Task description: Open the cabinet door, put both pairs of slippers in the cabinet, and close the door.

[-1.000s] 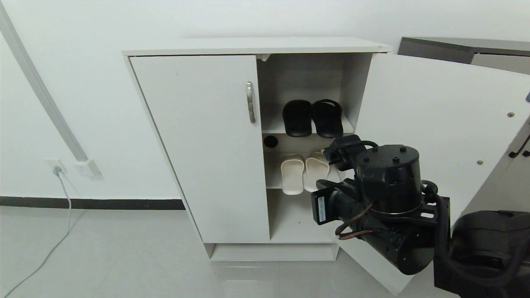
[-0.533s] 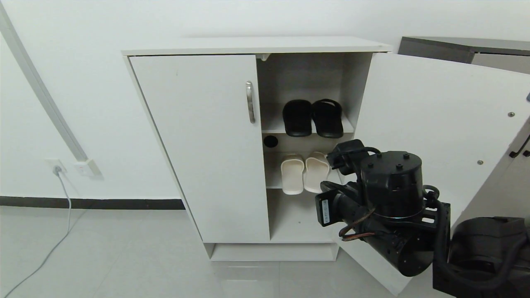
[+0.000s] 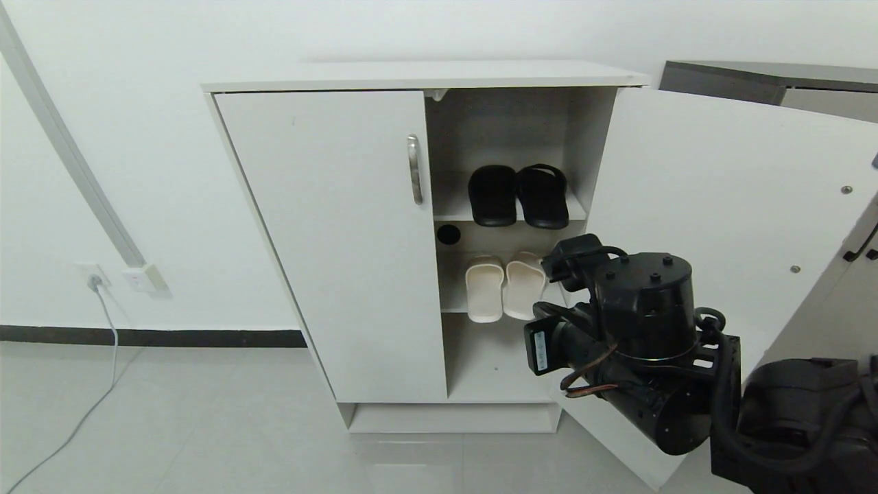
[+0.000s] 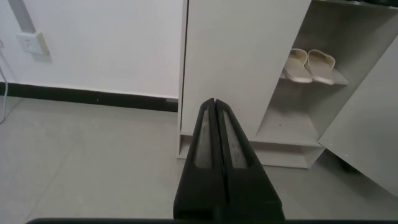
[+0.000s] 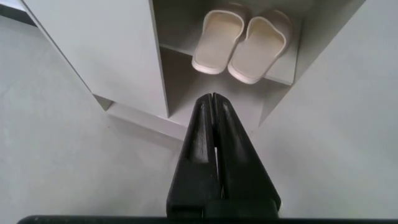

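In front of the open half of the cabinet [image 3: 425, 72], the right gripper [image 5: 213, 134] is clenched, 2 fingers flat against each other with nothing between them. It points at the lower shelves, and the cream slippers [image 5: 239, 43] lie beyond its tip. The left gripper [image 4: 214, 134] is clamped tight on nothing too. It hangs over the grey floor [image 4: 81, 162] and faces the left door [image 4: 242, 56], well apart from it.

Over to the head view: the right arm [image 3: 645, 309] sits at 4 o'clock, just in front of the right door [image 3: 720, 206]. That door stands swung wide out at 3 o'clock. The left door is flush against the frame at 9 o'clock, its metal handle [image 3: 413, 169] upright near the inner edge.

Inside, the black slippers [image 3: 518, 195] sit side by side on the upper shelf at 2 o'clock, close to centre. The cream slippers rest side by side 1 shelf down, at 4 o'clock, just beside the arm's wrist.

Far out at 9 o'clock, a wall socket [image 3: 91, 278] trails a cable [image 3: 103, 384] down onto the floor. A grey unit [image 3: 754, 79] stands at 2 o'clock, behind the open door.
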